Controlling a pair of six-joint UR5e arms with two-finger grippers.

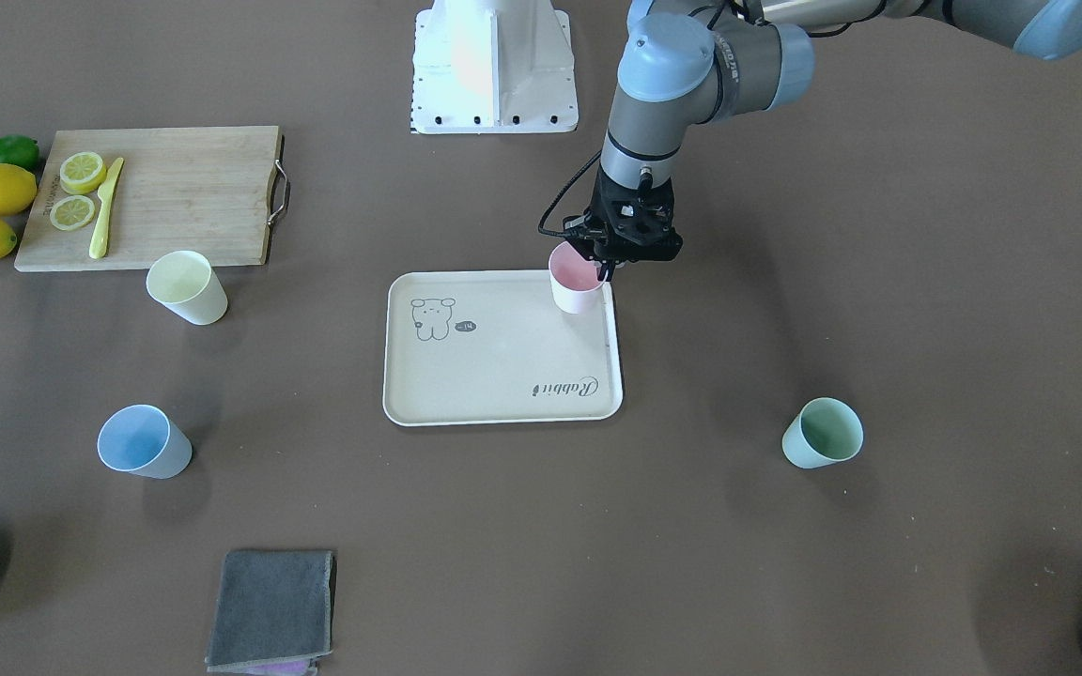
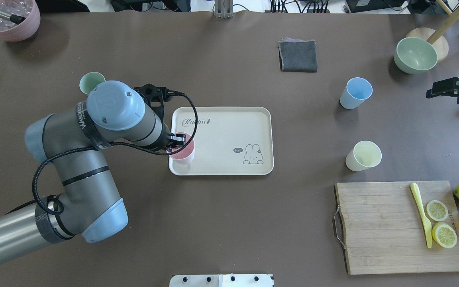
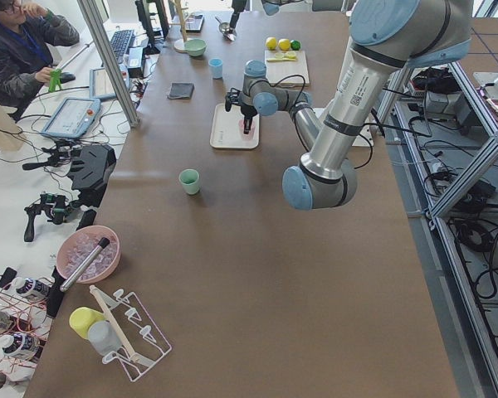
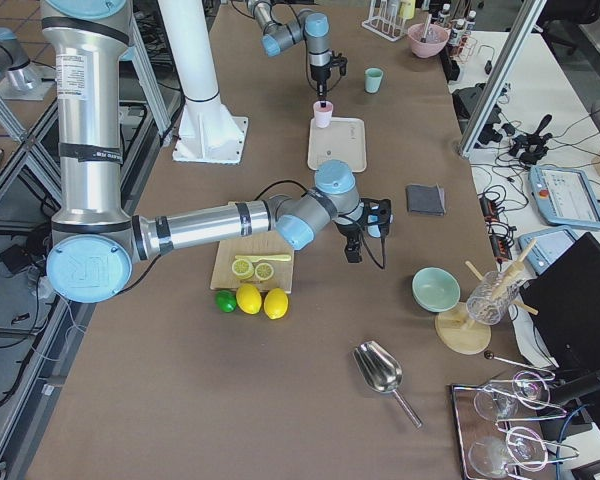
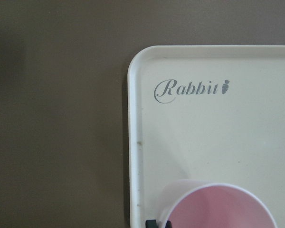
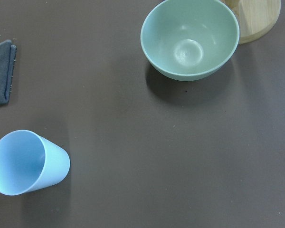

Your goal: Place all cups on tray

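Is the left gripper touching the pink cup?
Yes. The front-facing view shows the left gripper right at the rim of the pink cup, with its jaws pinching it.

The left arm (image 2: 94, 159) bends at the elbow and reaches the robot-side left corner of the flat cream rectangular tray (image 2: 229, 131). Its wrist is vertical, and the left pincer (image 1: 607, 268) points straight down at the rim of the small pink plastic tumbler (image 2: 185, 151) — clamped on it. The right arm (image 4: 210, 225) stretches low, well right of the tray, with the right pincer (image 4: 354, 250) pointing down — its jaws unreadable.
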